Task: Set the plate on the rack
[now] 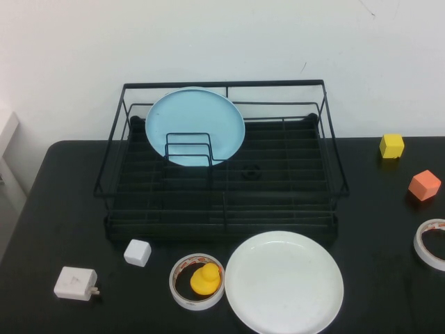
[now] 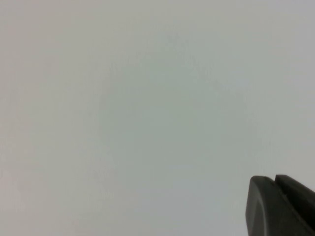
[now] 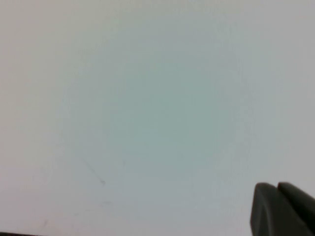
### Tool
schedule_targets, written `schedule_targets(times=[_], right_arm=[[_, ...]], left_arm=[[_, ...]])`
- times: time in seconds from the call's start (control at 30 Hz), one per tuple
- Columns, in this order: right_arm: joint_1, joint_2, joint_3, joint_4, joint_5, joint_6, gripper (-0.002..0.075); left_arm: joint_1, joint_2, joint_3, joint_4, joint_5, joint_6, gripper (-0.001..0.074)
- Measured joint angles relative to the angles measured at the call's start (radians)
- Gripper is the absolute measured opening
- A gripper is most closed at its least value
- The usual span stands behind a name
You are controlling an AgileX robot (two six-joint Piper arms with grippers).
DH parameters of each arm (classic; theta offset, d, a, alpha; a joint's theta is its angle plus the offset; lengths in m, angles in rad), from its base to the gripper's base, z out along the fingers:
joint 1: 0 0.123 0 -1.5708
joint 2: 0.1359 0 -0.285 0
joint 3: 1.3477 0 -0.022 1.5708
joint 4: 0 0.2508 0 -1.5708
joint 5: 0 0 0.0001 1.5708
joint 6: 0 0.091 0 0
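Waiting to lift the plate [image 1: 284,282], which lay flat just in front of the rack [image 1: 222,163].
Left gripper [image 2: 275,206] and right gripper [image 3: 278,209] sat closed and empty, off the table; 1 should grip its rim.

A plain off-white painted wall [image 1: 222,42] fills the space behind the matte black tabletop [image 1: 62,209], marked only by a few thin dark scuffs near its upper right and middle. The light is soft and even, with a faint sheen on the black surface. Past the table's left edge a pale white ledge [image 1: 8,132] shows against the wall. Both wrist views face only blank pale wall [image 2: 147,108].
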Motion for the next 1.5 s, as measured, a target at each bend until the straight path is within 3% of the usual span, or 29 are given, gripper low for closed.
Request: schedule_targets(times=[0.27,0.4,0.5,0.73,0.93,1.03,1.27,1.5], right_arm=[[0.0,0.21,-0.337,-0.039,0.367,0.002,-0.0002],[0.0,0.378,-0.415,0.08,0.567,-0.021,-0.0002],[0.0,0.51,-0.424,0.309,0.665,-0.188,-0.0002],[0.0,0.873,-0.424,0.912,0.839,-0.842,-0.0002],[0.01,1.165,-0.427,1.358,0.818,-1.275,-0.0002],[0.092,1.31,-0.431,1.5,0.745,-1.402,-0.0001],[0.436,1.541,-0.456,1.561,0.484,-1.458,-0.0001],[0.472,1.681,-0.541,1.561,0.418,-1.46,0.0034]], left_arm=[[0.0,0.13,-0.249,-0.159,0.269,0.203,-0.0002],[0.0,0.271,-0.282,-0.235,0.367,0.209,-0.0002],[0.0,0.377,-0.282,-0.247,0.455,0.209,-0.0002],[0.0,0.555,-0.282,-0.39,0.613,0.183,-0.0002],[0.0,0.641,-0.282,-0.621,0.676,0.185,-0.0002],[0.0,0.662,-0.282,-0.71,0.697,0.234,-0.0002],[0.0,0.685,-0.282,-0.738,0.733,0.258,-0.0002],[0.0,0.685,-0.282,-0.734,0.792,0.289,-0.0002]])
